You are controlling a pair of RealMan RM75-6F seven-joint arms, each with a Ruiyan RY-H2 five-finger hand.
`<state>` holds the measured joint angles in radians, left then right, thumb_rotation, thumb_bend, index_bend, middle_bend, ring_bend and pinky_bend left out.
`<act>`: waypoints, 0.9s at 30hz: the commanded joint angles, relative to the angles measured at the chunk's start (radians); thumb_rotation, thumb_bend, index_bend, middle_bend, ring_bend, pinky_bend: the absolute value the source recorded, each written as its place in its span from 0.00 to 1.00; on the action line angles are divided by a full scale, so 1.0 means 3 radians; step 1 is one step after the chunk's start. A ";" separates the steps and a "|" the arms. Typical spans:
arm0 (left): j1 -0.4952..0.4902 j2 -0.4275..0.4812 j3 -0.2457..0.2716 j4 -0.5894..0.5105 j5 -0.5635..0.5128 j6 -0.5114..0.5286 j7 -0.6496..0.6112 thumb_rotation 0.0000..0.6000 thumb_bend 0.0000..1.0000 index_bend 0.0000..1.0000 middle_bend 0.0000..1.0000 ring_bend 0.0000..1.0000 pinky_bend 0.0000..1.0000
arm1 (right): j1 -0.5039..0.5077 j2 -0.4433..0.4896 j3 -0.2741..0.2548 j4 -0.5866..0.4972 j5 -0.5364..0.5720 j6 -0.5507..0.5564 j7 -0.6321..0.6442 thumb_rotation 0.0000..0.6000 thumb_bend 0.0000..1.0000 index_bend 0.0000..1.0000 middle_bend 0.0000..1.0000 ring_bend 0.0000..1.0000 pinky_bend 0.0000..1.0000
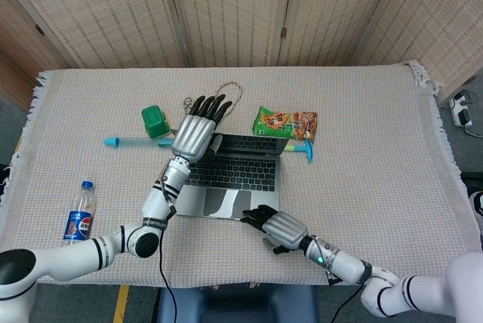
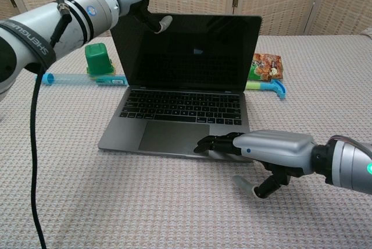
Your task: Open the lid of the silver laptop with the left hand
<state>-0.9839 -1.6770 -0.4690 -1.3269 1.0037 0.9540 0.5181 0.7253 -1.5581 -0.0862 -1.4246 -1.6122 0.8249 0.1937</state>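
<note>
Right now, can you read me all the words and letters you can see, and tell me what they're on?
"SHENGUMUSC", roughly, its last letters unclear: black band on the left arm.
Pepsi logo, blue label: bottle.
Print on the snack bag: too blurred to read.
Laptop keys: too small to read; screen dark.
</note>
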 commanded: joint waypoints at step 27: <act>-0.0122 0.0199 0.0008 0.0719 -0.1105 -0.0272 -0.0136 1.00 0.51 0.00 0.00 0.00 0.00 | 0.0005 -0.0014 0.0014 -0.0024 0.0055 0.0045 -0.0057 1.00 0.69 0.00 0.00 0.04 0.00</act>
<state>-1.0258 -1.6234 -0.4712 -1.1040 0.6741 0.8741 0.4833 0.7276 -1.5634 -0.0809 -1.4293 -1.5929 0.8350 0.1756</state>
